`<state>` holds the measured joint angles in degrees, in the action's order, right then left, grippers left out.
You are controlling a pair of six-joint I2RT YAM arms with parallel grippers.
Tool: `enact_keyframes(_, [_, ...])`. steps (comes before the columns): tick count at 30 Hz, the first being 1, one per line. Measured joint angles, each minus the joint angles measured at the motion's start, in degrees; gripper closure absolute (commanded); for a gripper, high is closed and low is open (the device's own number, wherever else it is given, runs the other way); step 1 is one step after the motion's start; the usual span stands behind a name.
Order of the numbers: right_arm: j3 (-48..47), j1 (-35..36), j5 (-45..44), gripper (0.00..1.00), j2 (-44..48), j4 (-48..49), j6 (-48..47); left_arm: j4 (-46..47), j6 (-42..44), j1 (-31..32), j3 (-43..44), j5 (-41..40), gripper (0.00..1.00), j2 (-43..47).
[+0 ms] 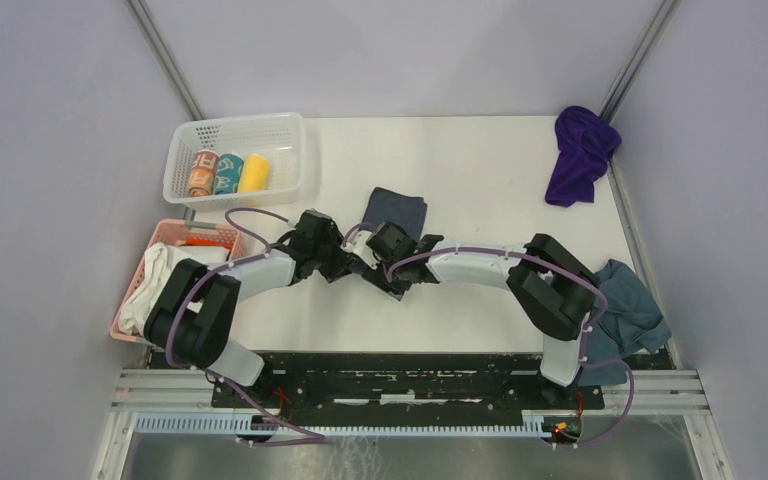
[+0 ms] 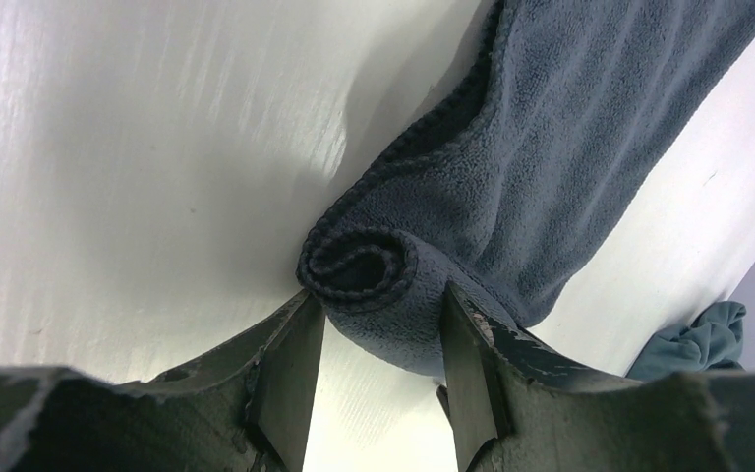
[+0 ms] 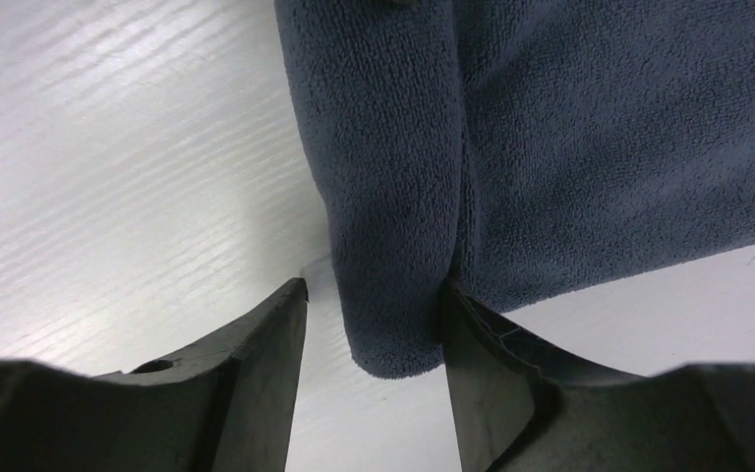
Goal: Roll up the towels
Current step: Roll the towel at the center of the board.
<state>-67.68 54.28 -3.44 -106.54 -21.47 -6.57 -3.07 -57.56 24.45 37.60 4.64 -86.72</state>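
Within left claw (image 2: 378,292): rolled grey towel (image 2: 551,147).

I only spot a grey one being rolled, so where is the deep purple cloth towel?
In the top view, the deep purple cloth towel lies crumpled at the white table's far right corner, against the right wall.

A: Item one, enclosure?
B: Pale lilac-grey walls (image 1: 400,50) are recorded on three sides, joined at the rear corners by two slanted metal posts (image 1: 165,60).
A: Item two, furniture?
B: One white surface (image 1: 490,170), faintly wood-grained, is listed; a black plate (image 1: 410,365) on aluminium rails (image 1: 160,392) is fixed along its near edge. Soft glare is noted on it.
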Motion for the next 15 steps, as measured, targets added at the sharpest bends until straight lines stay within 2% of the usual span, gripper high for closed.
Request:
enact_keyframes(5, [-1.0,0.0,-2.1,0.54,-1.6,-0.6,-0.4,0.3,0.3,0.0,1.2,0.0,0.45,-1.4])
enact_keyframes(9, [-2.4,0.2,-2.6,0.69,-2.5,-2.0,-0.6,0.2,0.7,0.0,1.2,0.0,0.45,-1.4])
enact_keyframes(12, [-3.7,0.3,-1.4,0.81,-3.1,-3.5,-0.7,-1.0,1.1,0.0,1.1,-0.5,0.44,-0.5])
enact_keyframes(15, [-4.3,0.1,2.6,0.87,-3.1,-4.9,-0.1,-4.0,1.9,-0.2,0.1,-1.7,0.42,2.1])
